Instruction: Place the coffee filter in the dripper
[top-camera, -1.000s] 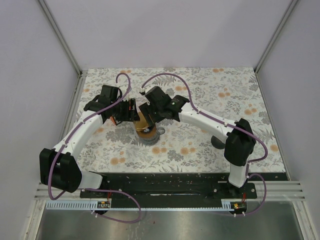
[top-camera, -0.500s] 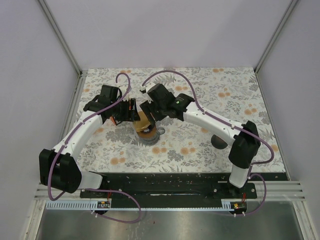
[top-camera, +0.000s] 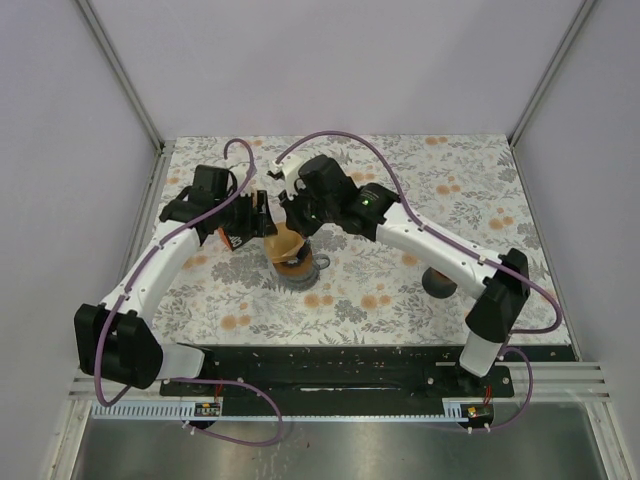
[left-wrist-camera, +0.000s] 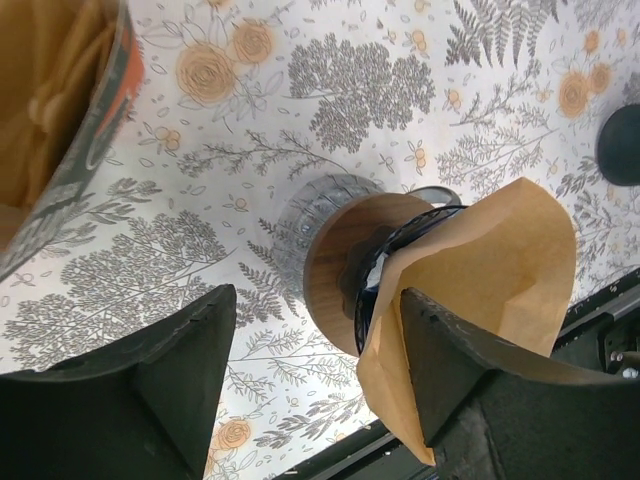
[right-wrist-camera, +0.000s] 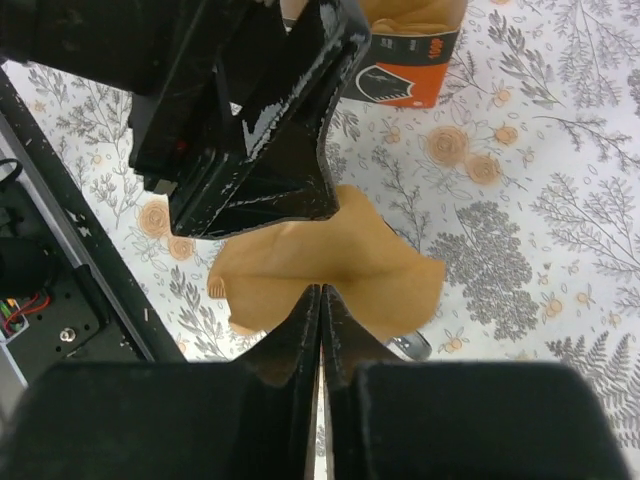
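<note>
Left gripper (left-wrist-camera: 318, 300) jaws apart, one either side of the dripper (left-wrist-camera: 335, 250). Right gripper (right-wrist-camera: 320, 295) jaws pressed together, nothing between them, above dripper. Brown coffee filter (left-wrist-camera: 500, 270) sits in dripper, rim sticking out. Dripper on floral tabletop (left-wrist-camera: 380, 90).

Filter (top-camera: 284, 243) sits on top of the dripper (top-camera: 297, 275) mid-table (top-camera: 420, 170), with the filter box (right-wrist-camera: 410, 75) near its left and some small round thing (top-camera: 438, 285) well off right.

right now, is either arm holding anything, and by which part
Right gripper: jaws pinched shut on nothing, above the coffee filter. Left gripper: open, holding nothing.
</note>
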